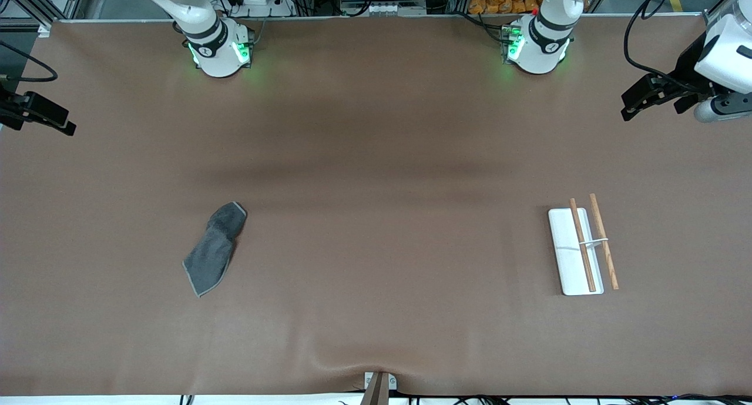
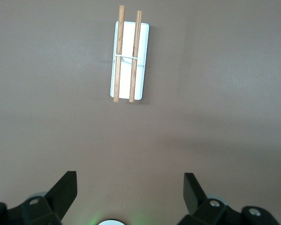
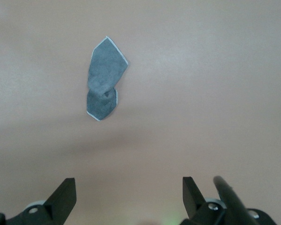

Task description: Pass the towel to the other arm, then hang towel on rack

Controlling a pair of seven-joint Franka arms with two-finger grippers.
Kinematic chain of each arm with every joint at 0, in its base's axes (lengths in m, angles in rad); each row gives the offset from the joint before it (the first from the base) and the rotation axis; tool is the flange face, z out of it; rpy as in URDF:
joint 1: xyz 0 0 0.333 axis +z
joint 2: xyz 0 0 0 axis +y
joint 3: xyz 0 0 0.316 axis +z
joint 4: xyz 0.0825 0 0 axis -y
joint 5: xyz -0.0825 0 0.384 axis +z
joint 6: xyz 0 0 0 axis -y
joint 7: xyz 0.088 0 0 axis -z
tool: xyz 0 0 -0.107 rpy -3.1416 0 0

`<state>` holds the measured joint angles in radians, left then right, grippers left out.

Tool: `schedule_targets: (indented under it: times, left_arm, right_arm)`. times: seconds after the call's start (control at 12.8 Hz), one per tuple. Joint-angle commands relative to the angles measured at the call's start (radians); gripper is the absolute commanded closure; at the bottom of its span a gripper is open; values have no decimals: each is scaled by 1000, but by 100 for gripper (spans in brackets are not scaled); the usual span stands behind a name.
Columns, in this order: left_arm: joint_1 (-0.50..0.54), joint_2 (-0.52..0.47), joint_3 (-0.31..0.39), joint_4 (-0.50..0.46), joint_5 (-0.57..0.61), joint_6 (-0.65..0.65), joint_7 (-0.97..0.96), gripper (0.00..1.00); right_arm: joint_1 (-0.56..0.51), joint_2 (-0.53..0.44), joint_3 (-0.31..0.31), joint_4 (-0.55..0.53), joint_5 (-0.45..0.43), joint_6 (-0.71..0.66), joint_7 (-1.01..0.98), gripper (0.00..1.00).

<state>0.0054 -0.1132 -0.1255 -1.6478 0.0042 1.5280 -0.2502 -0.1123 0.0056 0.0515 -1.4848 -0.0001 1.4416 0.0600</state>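
The table [image 1: 376,129] is one broad brown sheet, rippled near the edge closest to the front camera. Both arms wait high. The left claw [image 2: 130,190] hangs over the table at the left arm's end, fingers spread wide and empty, looking down on the rack. The right claw [image 3: 129,193] hangs over the right arm's end, also spread and empty, looking down on the towel.

The rack [image 1: 576,252] lies toward the left arm's end: a white tray base, two thin wooden rods along it, joined by a slim white crosspiece. The towel [image 1: 214,249] lies toward the right arm's end, well apart from the rack. It is dark grey with a pale stitched border, twisted through its middle into a crumpled strip, one end broad, the other bunched.

Now the risks. That twist means a pinch could take only one layer, and the cloth may slip or dangle unevenly at the handover. The rods look thin and the rack light, so a dragging towel could shift it.
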Motion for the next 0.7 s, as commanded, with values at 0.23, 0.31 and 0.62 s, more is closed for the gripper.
schedule_targets:
  times: [0.23,0.31,0.62]
  left_arm:
    - [-4,21,3,14,16,-23,19,0]
    - [-5,32,3,19,16,-22,19,0]
    - [-7,55,3,20,16,-11,20,0]
  right_arm:
    - [-7,-12,2,1,-12,-12,-3,0]
    - [-9,-13,2,0,-12,-15,-3,0]
    - [-10,-13,2,1,-12,-18,-3,0]
